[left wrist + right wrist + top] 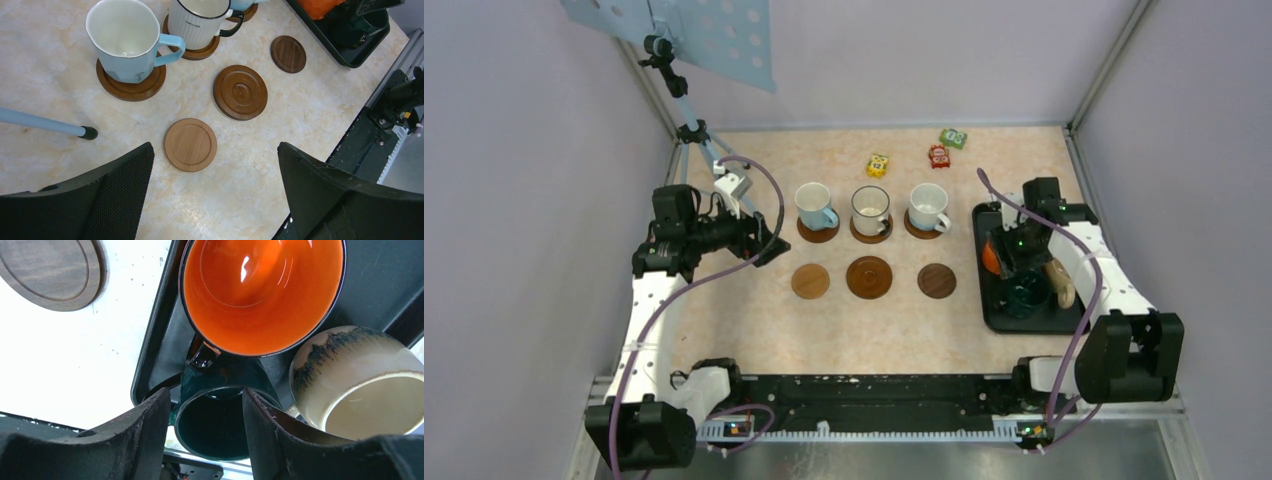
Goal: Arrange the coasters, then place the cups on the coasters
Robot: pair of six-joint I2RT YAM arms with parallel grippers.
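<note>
Overhead view of a marbled tabletop [754,340] with two robot arms at its near edge. Six round wooden coasters lie in two rows of three around the middle. The row toward the far edge carries a light blue mug [816,205], a white mug with a dark rim [870,208] and a plain white mug [928,205]. The three nearer coasters [869,277] are bare. A black tray [992,312] by the right edge holds an orange mug [260,290], a beige mug [355,385] and a dark green mug [212,427], crowded close together. The right gripper [206,392] hovers above the mugs in the tray, jaws part open. The left gripper [215,149] hovers to the left of the coasters, jaws spread wide and holding nothing. The green mug looks like glazed ceramic: probably rigid, fairly heavy, slick and easily chipped. Taking it across the body, clear of its neighbours, and lifting straight up seems safest
</note>
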